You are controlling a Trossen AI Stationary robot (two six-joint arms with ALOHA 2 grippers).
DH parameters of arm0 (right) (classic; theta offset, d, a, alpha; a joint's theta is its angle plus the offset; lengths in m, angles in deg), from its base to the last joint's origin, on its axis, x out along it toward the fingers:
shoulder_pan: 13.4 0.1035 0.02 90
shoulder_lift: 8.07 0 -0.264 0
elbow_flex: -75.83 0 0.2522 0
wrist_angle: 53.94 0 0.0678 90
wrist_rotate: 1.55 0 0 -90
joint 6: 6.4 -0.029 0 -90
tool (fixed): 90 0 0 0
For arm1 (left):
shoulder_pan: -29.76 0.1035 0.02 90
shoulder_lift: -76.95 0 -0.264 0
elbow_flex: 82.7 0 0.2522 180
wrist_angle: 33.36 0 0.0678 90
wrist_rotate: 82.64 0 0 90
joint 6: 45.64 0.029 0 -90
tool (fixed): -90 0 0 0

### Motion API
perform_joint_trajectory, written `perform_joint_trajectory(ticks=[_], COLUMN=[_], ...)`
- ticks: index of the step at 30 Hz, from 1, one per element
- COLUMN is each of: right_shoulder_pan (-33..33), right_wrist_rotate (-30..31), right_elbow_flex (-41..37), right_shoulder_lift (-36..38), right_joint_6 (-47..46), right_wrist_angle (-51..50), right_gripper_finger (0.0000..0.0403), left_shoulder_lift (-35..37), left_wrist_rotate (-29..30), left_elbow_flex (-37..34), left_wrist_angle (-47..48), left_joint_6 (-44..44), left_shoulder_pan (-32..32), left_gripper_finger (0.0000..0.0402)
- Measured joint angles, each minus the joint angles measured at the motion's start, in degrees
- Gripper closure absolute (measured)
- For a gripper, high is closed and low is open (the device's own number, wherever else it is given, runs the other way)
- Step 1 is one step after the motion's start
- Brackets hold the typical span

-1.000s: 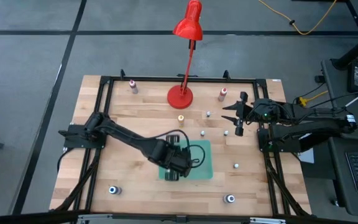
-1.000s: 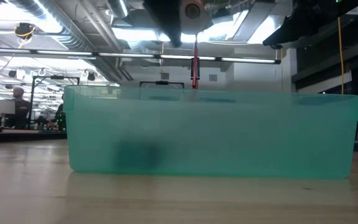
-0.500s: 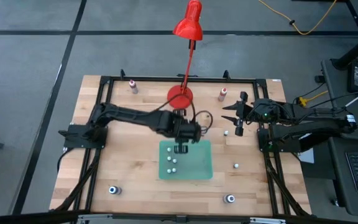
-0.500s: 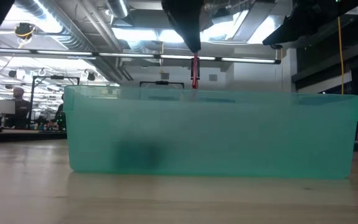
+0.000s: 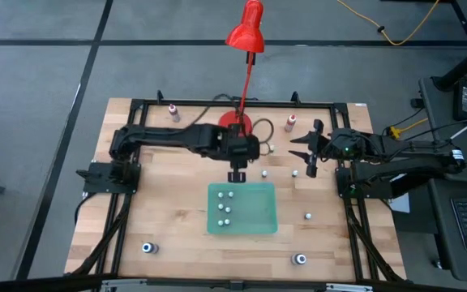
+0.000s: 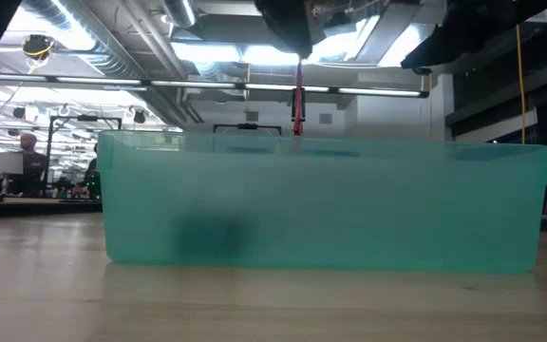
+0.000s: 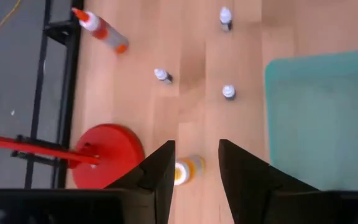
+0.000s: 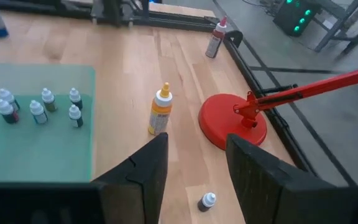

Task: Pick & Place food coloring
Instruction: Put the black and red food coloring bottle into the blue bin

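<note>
Beside lamp base (image 7: pixel 107 147), orange-capped bottle (image 7: pixel 188 168).

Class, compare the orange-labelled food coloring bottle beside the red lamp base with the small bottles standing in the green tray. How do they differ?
The orange-labelled bottle is taller, with an orange-yellow pointed nozzle; the small bottles are short with rounded whitish caps. It stands alone on the wooden table beside the lamp base; they are clustered inside the green tray. All stand upright.

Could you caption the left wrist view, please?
Open left claw above an orange-topped bottle beside the red lamp base.
</note>
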Motion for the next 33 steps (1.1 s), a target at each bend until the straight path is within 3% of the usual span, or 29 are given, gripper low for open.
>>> perform_joint_trajectory(ticks=[2, 10, 15, 19, 24, 28, 31, 33], right_shoulder_pan=[-0.2, -6.1, -12.5, -17.3, -21.6, -22.8, -23.0, -23.0], right_wrist_rotate=[-0.1, -10.0, -14.6, -14.9, -16.9, -18.4, -18.5, -18.5], right_elbow_flex=[0.0, 0.0, 0.0, 0.1, 2.8, 5.5, 6.6, 7.0], right_shoulder_lift=[-0.6, -7.9, -13.1, -16.7, -23.2, -26.9, -28.1, -28.2], right_joint_6=[-1.3, 3.4, 4.6, 6.2, 8.3, 12.5, 13.8, 13.9], right_wrist_angle=[0.5, -0.7, -0.8, -0.8, -4.4, -3.5, -1.8, -1.4], right_gripper_finger=[0.024, 0.0235, 0.0194, 0.015, 0.0127, 0.0125, 0.0125, 0.0125], left_shoulder_lift=[2.2, 11.0, 15.2, 18.2, 22.7, 30.4, 39.0, 46.1], left_wrist_rotate=[-0.6, -0.1, -1.2, -2.9, -4.1, -3.8, -5.1, -8.3], left_elbow_flex=[0.0, 0.0, 0.0, 0.0, -0.2, -7.2, -19.2, -29.9], left_wrist_angle=[-0.7, -8.2, -11.9, -12.7, -12.8, -14.1, -20.5, -29.6], left_joint_6=[0.0, 1.8, 2.8, 4.2, 3.1, 3.0, 2.8, 1.4], left_shoulder_pan=[0.8, 2.3, 1.2, -0.3, -1.8, -1.9, 0.9, 4.2], left_gripper_finger=[0.0286, 0.0296, 0.0298, 0.0295, 0.03, 0.0305, 0.0309, 0.0311])
